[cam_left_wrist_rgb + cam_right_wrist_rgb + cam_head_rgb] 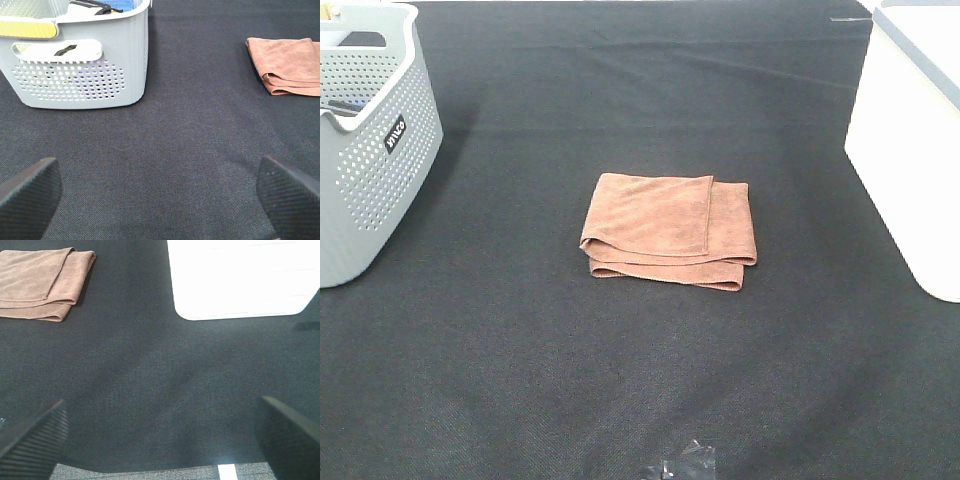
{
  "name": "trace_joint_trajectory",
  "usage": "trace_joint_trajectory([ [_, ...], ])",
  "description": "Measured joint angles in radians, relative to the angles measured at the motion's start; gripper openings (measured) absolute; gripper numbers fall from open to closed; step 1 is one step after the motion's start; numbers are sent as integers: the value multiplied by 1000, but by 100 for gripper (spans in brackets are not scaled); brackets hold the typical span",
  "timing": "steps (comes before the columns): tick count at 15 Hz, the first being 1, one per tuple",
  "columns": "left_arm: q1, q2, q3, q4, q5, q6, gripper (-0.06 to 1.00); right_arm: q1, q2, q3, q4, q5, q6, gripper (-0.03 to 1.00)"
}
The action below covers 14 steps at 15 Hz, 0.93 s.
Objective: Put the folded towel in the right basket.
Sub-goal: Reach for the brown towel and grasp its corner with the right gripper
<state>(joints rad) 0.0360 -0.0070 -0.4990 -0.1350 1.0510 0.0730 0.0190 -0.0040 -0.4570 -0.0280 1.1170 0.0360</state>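
The folded towel (668, 230) lies flat at the middle of the black counter (520, 380); the white right basket (910, 150) stands well apart at its two o'clock, the grey basket (370, 150) at ten o'clock; left hand (160, 200) and right hand (160, 440) both gape wide, holding nothing.

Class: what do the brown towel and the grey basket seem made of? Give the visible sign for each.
Towel: soft cloth, perhaps microfibre; fuzzy matte nap, limp folds. Grey basket: probably moulded plastic; smooth, slightly glossy walls with regular holes.

Left gripper (159, 200) and right gripper (160, 440) hover, fingers (27, 200) spread (wide apart).
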Motion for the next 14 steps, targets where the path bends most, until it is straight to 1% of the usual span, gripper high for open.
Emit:
trace_joint_trajectory([
  [7,0,0,0,0,0,0,99,0,3,0,1,-2,-19,97],
  [8,0,0,0,0,0,0,99,0,34,-11,20,-7,-18,97],
  [10,0,0,0,0,0,0,99,0,221,-83,120,-54,-10,97],
  [12,0,0,0,0,0,0,99,0,490,-221,196,-62,-10,97],
  [13,0,0,0,0,0,0,99,0,677,-334,236,-60,-10,97],
  [14,0,0,0,0,0,0,99,0,780,-398,260,-58,-20,97],
])
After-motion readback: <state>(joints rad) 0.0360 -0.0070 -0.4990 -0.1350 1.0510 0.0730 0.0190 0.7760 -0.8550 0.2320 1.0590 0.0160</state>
